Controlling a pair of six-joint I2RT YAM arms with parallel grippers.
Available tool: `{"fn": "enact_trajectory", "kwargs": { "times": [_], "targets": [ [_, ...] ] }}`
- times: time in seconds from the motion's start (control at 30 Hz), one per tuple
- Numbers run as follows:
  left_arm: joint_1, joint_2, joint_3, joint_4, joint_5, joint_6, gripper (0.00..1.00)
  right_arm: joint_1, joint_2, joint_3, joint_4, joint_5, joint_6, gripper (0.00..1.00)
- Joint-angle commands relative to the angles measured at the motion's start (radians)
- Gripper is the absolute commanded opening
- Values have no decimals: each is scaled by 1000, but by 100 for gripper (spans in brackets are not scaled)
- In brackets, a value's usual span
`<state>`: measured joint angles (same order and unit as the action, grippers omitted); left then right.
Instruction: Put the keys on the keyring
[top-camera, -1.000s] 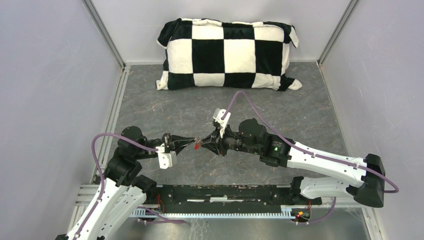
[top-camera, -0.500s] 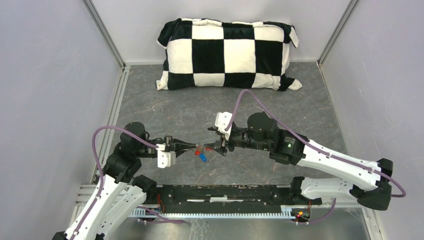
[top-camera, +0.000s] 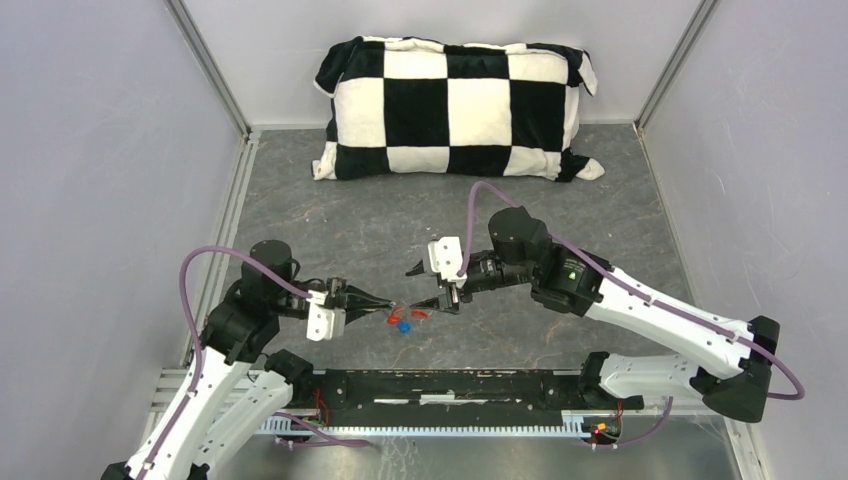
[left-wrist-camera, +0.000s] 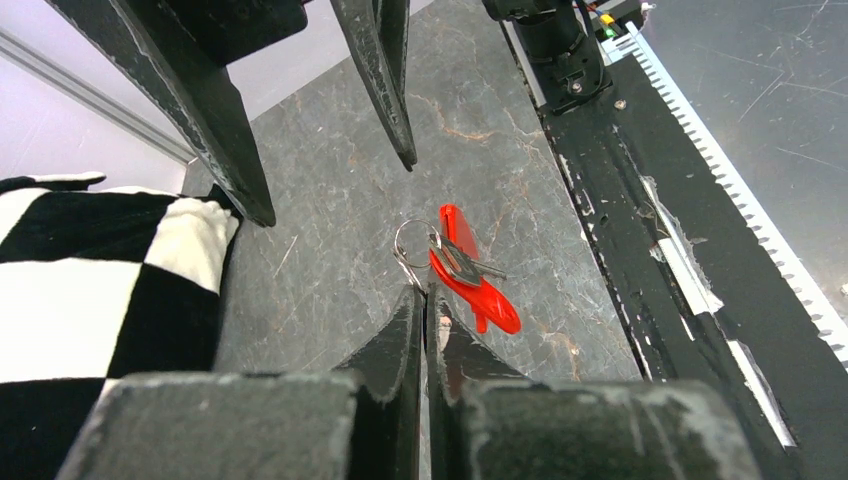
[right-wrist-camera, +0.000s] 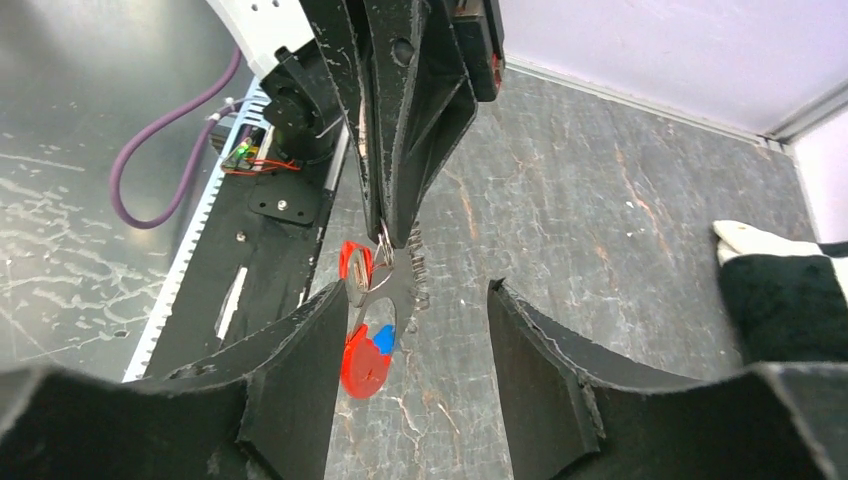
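Observation:
My left gripper (top-camera: 391, 306) is shut, pinching the thin wire keyring (left-wrist-camera: 397, 243) at its fingertips (left-wrist-camera: 424, 292). From the ring hang the keys (top-camera: 402, 319): a silver key (left-wrist-camera: 462, 262) over a red tag (left-wrist-camera: 490, 300), and in the right wrist view a red tag (right-wrist-camera: 366, 368) with a blue one (right-wrist-camera: 383, 339) behind it. My right gripper (top-camera: 418, 288) faces the left one, open, its jaws standing either side of the hanging keys without holding them. In the right wrist view the left fingers (right-wrist-camera: 400, 150) point down onto the ring.
A black-and-white checkered pillow (top-camera: 455, 108) lies against the back wall. A black rail (top-camera: 460, 385) runs along the near edge between the arm bases. Grey walls close in both sides of the marbled grey floor (top-camera: 560, 210).
The right gripper opened, let go of the keys and drew back slightly; the keys now dangle from the ring. The left gripper moved a little at the same height, still shut.

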<state>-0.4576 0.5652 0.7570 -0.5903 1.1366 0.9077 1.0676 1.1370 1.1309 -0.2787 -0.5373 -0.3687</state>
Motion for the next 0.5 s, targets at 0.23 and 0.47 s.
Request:
{"fn": "enact_trajectory", "kwargs": {
  "times": [0.23, 0.47],
  "targets": [
    [-1, 4, 46, -13, 44, 64, 2, -27, 79, 34, 143, -238, 83, 53],
    [-1, 0, 50, -13, 38, 63, 2, -28, 105, 27, 165, -243, 106, 44]
  ]
}}
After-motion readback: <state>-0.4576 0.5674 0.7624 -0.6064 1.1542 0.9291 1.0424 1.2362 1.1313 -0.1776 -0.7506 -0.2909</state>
